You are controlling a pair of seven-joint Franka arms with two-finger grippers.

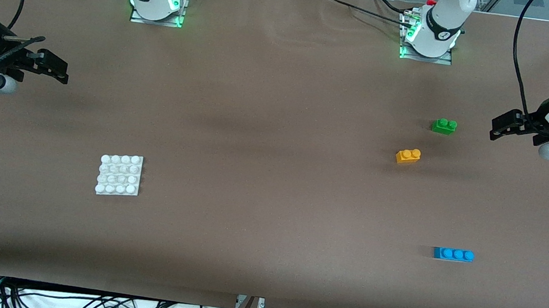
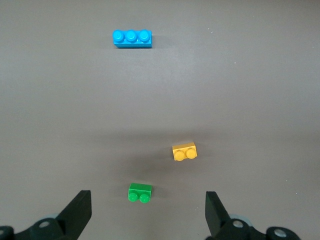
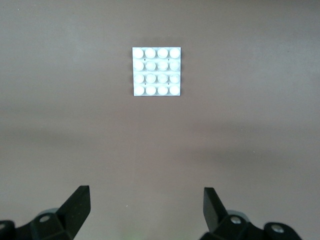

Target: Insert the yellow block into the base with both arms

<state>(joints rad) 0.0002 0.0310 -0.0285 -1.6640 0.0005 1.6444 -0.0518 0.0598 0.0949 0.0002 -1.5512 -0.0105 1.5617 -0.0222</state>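
The yellow block, a small two-stud brick, lies on the brown table toward the left arm's end. The base, a white square studded plate, lies flat toward the right arm's end, nearer the front camera. My left gripper hangs open and empty above the table at its own end, apart from the yellow block. My right gripper hangs open and empty over its own end, well away from the base.
A green two-stud brick lies just farther from the front camera than the yellow block. A blue three-stud brick lies nearer the front camera. Cables hang below the table's front edge.
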